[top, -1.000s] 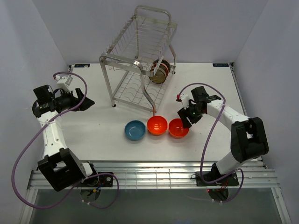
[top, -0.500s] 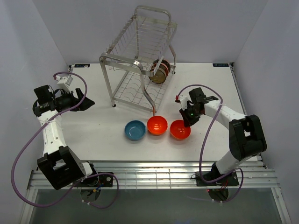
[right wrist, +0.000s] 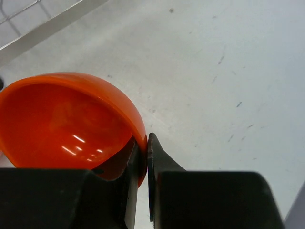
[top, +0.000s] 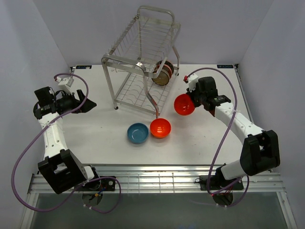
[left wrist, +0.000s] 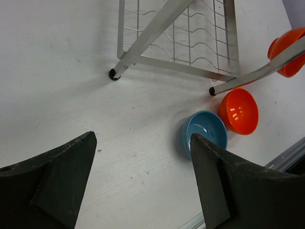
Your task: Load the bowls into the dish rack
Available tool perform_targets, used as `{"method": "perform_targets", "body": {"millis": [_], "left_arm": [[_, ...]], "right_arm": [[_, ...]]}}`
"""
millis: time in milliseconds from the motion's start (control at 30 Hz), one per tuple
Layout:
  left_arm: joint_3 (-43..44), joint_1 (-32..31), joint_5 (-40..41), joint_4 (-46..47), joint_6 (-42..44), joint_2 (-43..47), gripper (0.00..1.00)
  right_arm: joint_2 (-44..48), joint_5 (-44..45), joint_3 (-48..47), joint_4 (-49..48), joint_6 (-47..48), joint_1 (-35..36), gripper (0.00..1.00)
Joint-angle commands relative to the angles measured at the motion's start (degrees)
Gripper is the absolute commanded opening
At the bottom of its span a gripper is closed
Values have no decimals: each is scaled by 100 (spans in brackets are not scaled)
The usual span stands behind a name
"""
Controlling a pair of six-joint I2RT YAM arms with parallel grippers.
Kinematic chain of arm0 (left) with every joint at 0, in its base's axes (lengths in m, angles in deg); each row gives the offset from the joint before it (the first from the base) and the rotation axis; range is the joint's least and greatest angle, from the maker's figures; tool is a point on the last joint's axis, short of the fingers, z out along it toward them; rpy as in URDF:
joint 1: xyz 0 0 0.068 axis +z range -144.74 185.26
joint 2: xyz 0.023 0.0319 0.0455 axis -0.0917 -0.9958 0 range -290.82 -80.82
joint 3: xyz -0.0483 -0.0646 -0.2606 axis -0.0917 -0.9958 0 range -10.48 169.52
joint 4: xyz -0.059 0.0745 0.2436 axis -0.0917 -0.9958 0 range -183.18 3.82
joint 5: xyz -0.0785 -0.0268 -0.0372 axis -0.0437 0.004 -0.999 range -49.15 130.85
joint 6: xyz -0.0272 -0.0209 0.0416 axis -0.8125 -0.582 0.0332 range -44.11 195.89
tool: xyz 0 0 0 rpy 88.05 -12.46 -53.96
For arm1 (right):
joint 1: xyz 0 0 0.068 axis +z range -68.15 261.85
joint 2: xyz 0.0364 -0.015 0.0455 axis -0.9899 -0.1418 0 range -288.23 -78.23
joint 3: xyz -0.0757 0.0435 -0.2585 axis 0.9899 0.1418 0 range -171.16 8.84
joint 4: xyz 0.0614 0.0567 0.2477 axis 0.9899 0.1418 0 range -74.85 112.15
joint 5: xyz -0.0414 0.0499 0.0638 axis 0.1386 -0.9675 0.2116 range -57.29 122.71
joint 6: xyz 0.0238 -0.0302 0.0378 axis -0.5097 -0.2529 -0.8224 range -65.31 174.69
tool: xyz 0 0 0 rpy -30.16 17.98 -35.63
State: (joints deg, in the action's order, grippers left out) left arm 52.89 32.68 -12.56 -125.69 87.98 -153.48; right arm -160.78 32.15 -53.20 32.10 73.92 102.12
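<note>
My right gripper [top: 194, 97] [right wrist: 144, 143] is shut on the rim of an orange bowl [top: 184, 104] [right wrist: 66, 119]. It holds the bowl tilted in the air, right of the dish rack [top: 119, 57]. One finger is inside the bowl and one outside. A second orange bowl [top: 160, 128] [left wrist: 239, 111] and a blue bowl [top: 137, 133] [left wrist: 206, 133] sit side by side on the table, just in front of the rack's near leg [left wrist: 157, 28]. Some bowls [top: 163, 73] stand on edge at the rack's far right. My left gripper [top: 88, 105] [left wrist: 143, 138] hangs open and empty, left of the rack.
The tall wire rack fills the back middle of the white table [top: 95, 133]. Grey walls close in on both sides and behind. A metal rail [top: 152, 181] runs along the near edge by the arm bases.
My right gripper shut on the rightmost orange bowl's rim, then lifted it off the table, back and up beside the rack. The left arm has hardly moved.
</note>
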Motion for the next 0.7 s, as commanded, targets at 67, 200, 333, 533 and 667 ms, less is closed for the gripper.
{"method": "perform_targets", "body": {"millis": [67, 200, 333, 533, 667], "left_arm": [[123, 27, -205, 241, -155, 77, 90], [140, 27, -205, 268, -199, 42, 90], [175, 27, -161, 294, -208, 24, 90], [166, 27, -152, 321, -199, -2, 90], [149, 27, -100, 330, -155, 6, 90]], "right_arm": [[264, 1390, 181, -2658, -358, 169, 8], [64, 2251, 333, -4233, 98, 625, 8], [-332, 3157, 456, -5577, 1045, 961, 8], [-850, 3290, 1044, -8126, 2243, 1216, 8], [-1211, 2931, 1369, -9356, 2892, 1225, 8]]}}
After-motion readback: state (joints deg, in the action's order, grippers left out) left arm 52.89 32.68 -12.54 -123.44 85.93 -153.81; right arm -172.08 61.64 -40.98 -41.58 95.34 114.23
